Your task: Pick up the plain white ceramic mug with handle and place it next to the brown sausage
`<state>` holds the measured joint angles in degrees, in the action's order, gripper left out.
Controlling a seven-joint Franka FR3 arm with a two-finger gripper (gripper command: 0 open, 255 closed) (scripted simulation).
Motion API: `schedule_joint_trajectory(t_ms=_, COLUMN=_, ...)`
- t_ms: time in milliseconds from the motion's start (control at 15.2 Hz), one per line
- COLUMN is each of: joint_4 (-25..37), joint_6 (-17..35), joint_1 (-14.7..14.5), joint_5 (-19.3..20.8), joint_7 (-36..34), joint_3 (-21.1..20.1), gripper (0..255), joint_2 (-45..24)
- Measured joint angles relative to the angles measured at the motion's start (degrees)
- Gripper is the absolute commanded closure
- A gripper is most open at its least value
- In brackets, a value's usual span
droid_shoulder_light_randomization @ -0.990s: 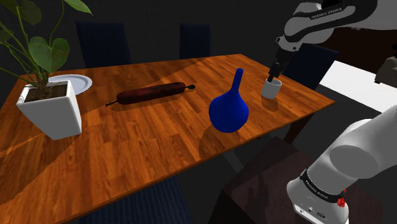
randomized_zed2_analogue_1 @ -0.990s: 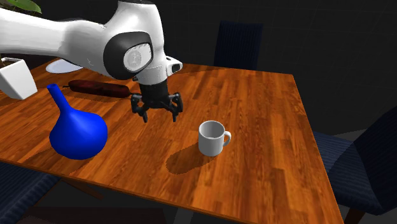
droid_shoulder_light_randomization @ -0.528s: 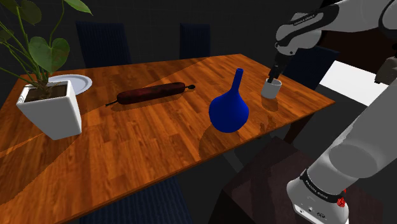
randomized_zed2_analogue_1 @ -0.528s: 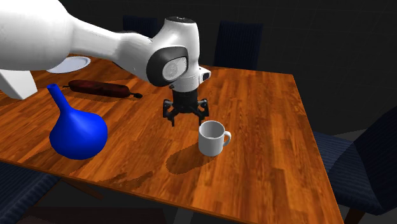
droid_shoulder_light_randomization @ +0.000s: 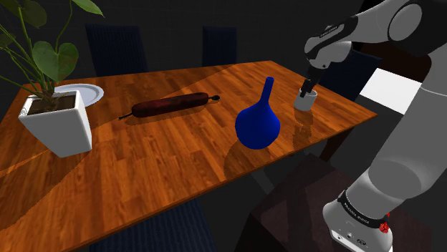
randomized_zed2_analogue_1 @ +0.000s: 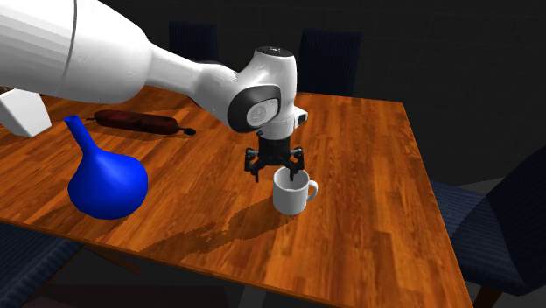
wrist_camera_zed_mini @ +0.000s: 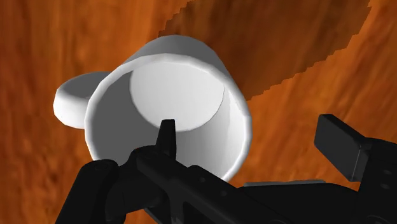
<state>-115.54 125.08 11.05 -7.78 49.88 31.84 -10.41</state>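
The Franka arm's gripper (randomized_zed2_analogue_1: 277, 173) hangs low over a white mug (randomized_zed2_analogue_1: 290, 198) on a wooden table (randomized_zed2_analogue_1: 367, 236), at the grasping step of the job. The mug stands upright near the table's corner, well apart from the blue vase (randomized_zed2_analogue_1: 107, 179) and on the opposite side of it from the sausage (randomized_zed2_analogue_1: 136, 122). Its handle is turned away from the vase.

The wrist view has the fingers spread wide and clasping nothing. One finger (wrist_camera_zed_mini: 167, 135) sits over the mug's mouth and the other (wrist_camera_zed_mini: 340, 147) outside its wall, so the rim appears to lie between them. Whether either finger touches the mug cannot be told.

The pick is not yet made. The next move seems to call for a short further drop, then a close on the wall at the side away from the handle. A firm hold matters, since a thin rim pinch could let the mug swing on the lift.

After that the mug must travel past the vase to the sausage, which lies beyond it. The vase's tall neck stands near that path, so the carry wants height or a course around it.
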Motion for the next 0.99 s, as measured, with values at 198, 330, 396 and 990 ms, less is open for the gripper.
schedule_joint_trajectory(t_ms=198, joint_4=-1.0, joint_6=1.9, joint_1=0.2, joint_5=-0.9, joint_7=0.7, joint_3=-0.2, gripper=0, joint_2=-1.1)
schedule_joint_trajectory(t_ms=330, joint_4=-1.0, joint_6=2.3, joint_1=0.4, joint_5=-1.2, joint_7=0.9, joint_3=-0.3, gripper=0, joint_2=-1.6)
schedule_joint_trajectory(t_ms=396, joint_4=-1.1, joint_6=2.4, joint_1=0.4, joint_5=-1.2, joint_7=1.0, joint_3=-0.3, gripper=0, joint_2=-1.6)
schedule_joint_trajectory(t_ms=990, joint_4=-1.1, joint_6=2.5, joint_1=0.4, joint_5=-1.3, joint_7=1.0, joint_3=-0.3, gripper=255, joint_2=-1.6)
